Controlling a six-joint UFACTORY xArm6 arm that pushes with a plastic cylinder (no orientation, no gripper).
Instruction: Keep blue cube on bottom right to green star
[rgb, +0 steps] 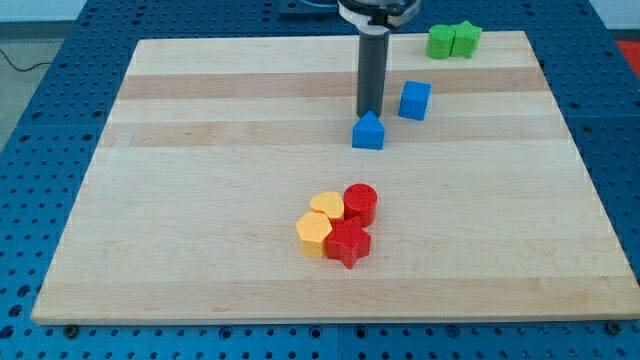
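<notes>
The blue cube (415, 100) sits on the wooden board in the upper right part of the view. The green star (465, 38) lies near the board's top right edge, touching a green cylinder on its left. The blue cube is below and to the left of the green star, well apart from it. My tip (367, 111) is at the end of the dark rod, just left of the blue cube and right above a blue house-shaped block (368, 132), close to or touching its top.
A cluster near the board's middle bottom holds a red cylinder (360, 203), a red star (348, 242), a yellow heart-like block (327, 206) and a yellow hexagon (314, 234). The wooden board (200, 200) lies on a blue perforated table.
</notes>
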